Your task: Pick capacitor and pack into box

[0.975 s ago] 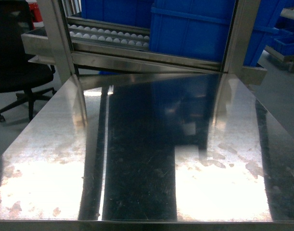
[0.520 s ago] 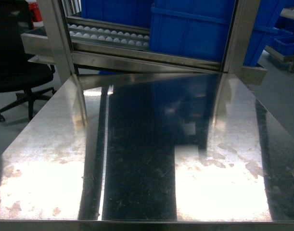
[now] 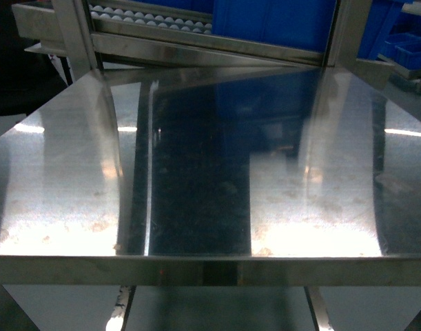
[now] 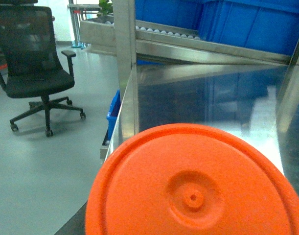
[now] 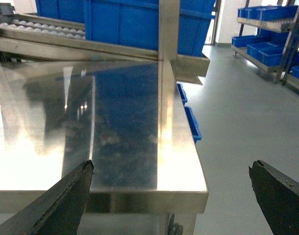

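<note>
1. A shiny steel surface [image 3: 196, 172] fills the head view, streaked with bright glare near its front edge and dark reflections down its middle; beyond its far edge stands a metal frame with a roller rack [image 3: 151, 21] and blue bins [image 3: 272, 21] behind it.
2. Off the left edge of the surface, the left wrist view shows a black office chair [image 4: 34, 63] on the grey floor [image 4: 41, 161], well apart from the surface.
3. In that same view a round orange capacitor [image 4: 193, 186] (moulded, with a small raised hub at its centre) fills the lower part of the picture, close to the camera, over the near left corner of the surface; it is held in the left tool.
4. The left tool is hidden behind the orange capacitor, so I cannot tell whether its fingers are apart or together.
5. The right tool [image 5: 171, 196] has its two dark fingers [image 5: 61, 200] spread wide apart, clamped on nothing, hanging in front of the near right corner of the surface.
6. Right of the surface, shelves [image 5: 271, 29] carry more small blue bins.
7. The pink box does not show in any view.
</note>
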